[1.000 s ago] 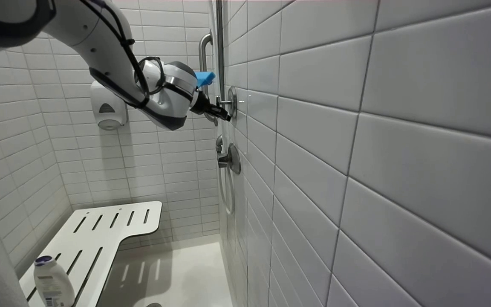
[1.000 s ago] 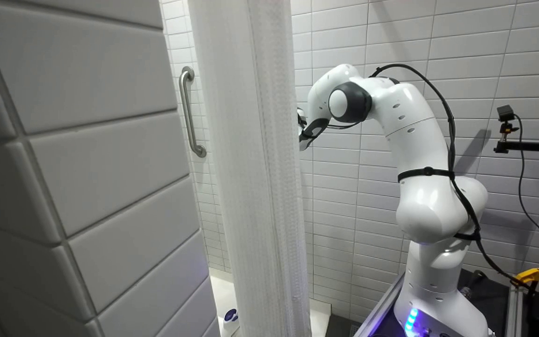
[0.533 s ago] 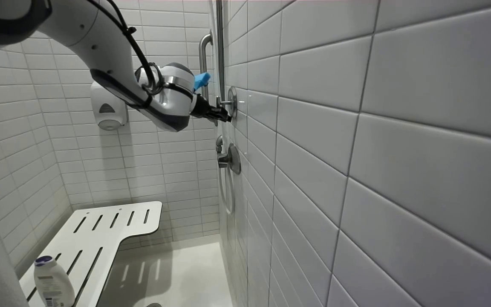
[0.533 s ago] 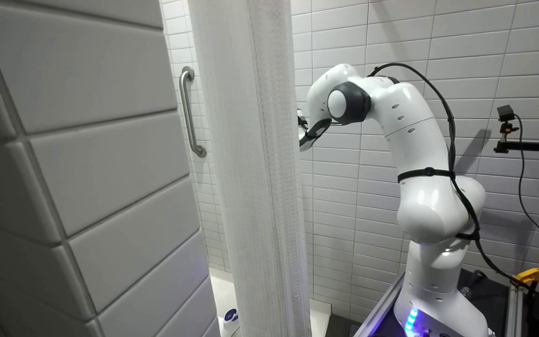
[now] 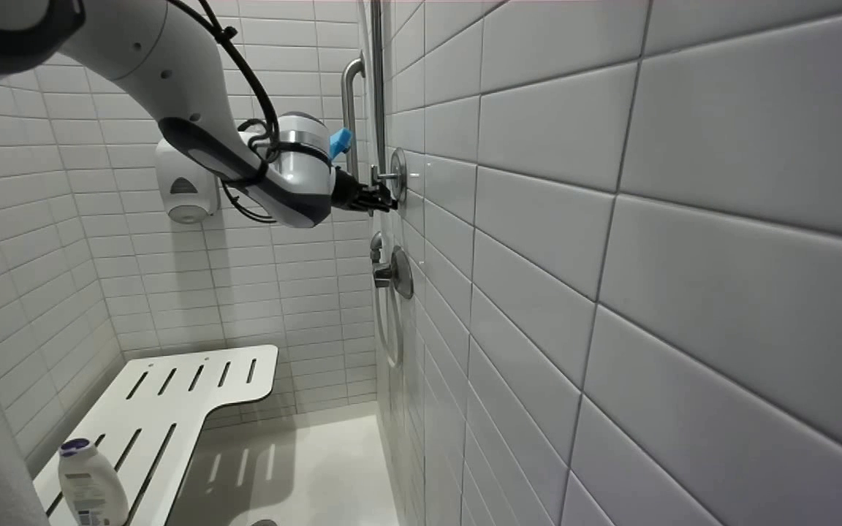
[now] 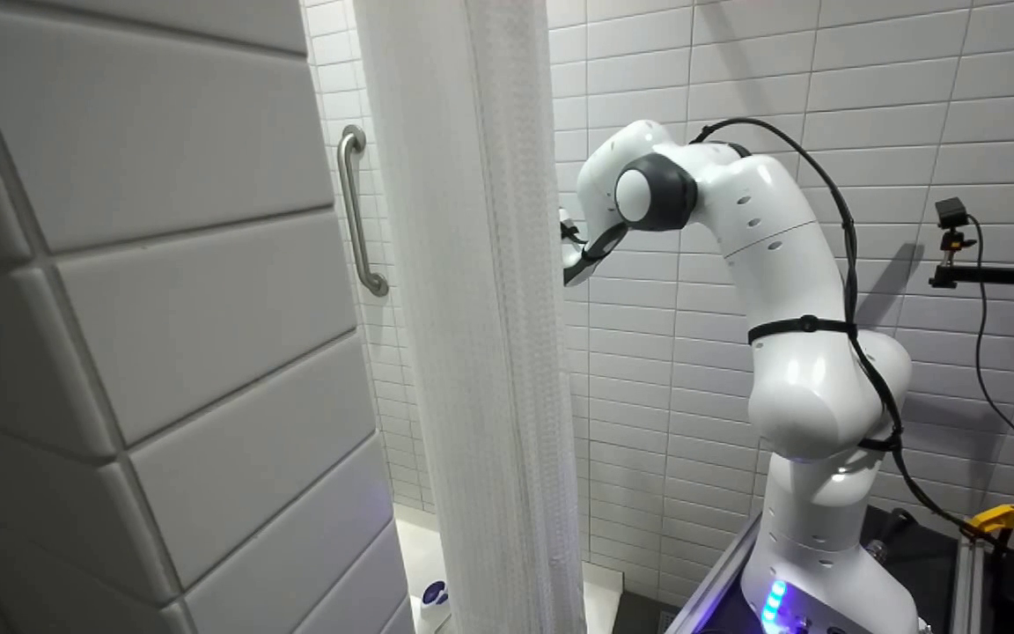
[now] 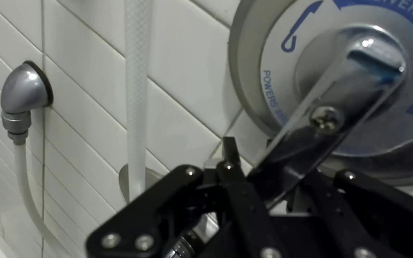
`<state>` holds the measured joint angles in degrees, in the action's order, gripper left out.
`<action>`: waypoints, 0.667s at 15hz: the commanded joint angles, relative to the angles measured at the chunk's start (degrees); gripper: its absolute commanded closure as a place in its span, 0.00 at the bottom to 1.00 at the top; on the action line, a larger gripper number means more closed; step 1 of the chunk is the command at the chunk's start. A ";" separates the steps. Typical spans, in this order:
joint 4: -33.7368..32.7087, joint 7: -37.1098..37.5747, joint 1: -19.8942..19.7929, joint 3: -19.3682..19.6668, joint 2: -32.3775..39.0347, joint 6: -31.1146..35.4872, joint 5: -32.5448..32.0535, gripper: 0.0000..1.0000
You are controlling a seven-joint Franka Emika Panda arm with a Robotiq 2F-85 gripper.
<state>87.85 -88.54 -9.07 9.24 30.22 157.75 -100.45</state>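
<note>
Wrist view is showing your fingers (image 7: 235,190), narrowly parted, flanking the lever (image 7: 321,122), grip unclear; only an exterior view is revealing the soap dispenser (image 5: 186,175).

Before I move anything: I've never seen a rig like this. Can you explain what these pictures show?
The white machine is a robot arm, ending in a black two-fingered gripper. Two views are taken from outside it; the close-up is taken from its wrist. Around it are tiled shower walls. A metal lever on a round wall plate reaches between the gripper's fingers; whether they pinch it, I can't tell. A white bottle with a dark cap stands on the slotted bench.
</note>
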 commanded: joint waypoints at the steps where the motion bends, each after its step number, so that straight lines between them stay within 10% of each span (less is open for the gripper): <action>1: 1.08 -0.70 0.95 1.77 -3.30 -3.30 -5.98 0.94; 10: 4.26 -2.25 0.28 2.46 -5.91 -3.77 -11.38 0.94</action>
<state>89.60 -89.06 -9.04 9.48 29.09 157.59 -108.89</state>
